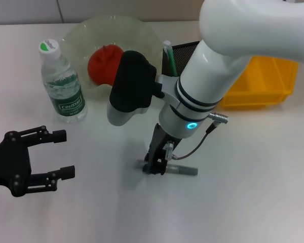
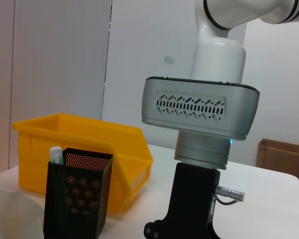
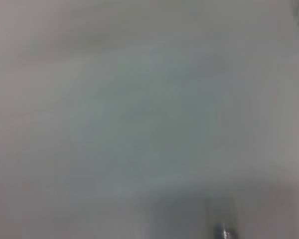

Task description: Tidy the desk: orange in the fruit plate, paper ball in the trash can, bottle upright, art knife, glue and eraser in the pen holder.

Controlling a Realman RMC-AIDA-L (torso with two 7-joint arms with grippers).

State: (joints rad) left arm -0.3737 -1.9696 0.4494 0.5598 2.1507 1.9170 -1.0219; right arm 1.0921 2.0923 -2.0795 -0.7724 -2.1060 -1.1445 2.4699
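**Right gripper down on the art knife at mid-desk**

The pale green fruit plate at the back of the desk holds the orange, which looks reddish. Just to its right stands the black mesh pen holder, with a white-and-green glue stick poking out of it; the left wrist view shows the same holder with the stick's white top above the rim. Behind that sits a yellow bin, and from here I cannot see what is in it. The water bottle stands upright beside the plate, on its left, its cap on.

The right gripper points straight down at the desk's middle, its fingers closed in around the grey art knife, which lies flat on the surface with its end sticking out to the right. The left gripper hovers well above the desk at the near left, its two black fingers spread wide apart and holding nothing.

The desk is plain white. Beyond it the left wrist view shows pale wall panels and a cardboard box at the far side.
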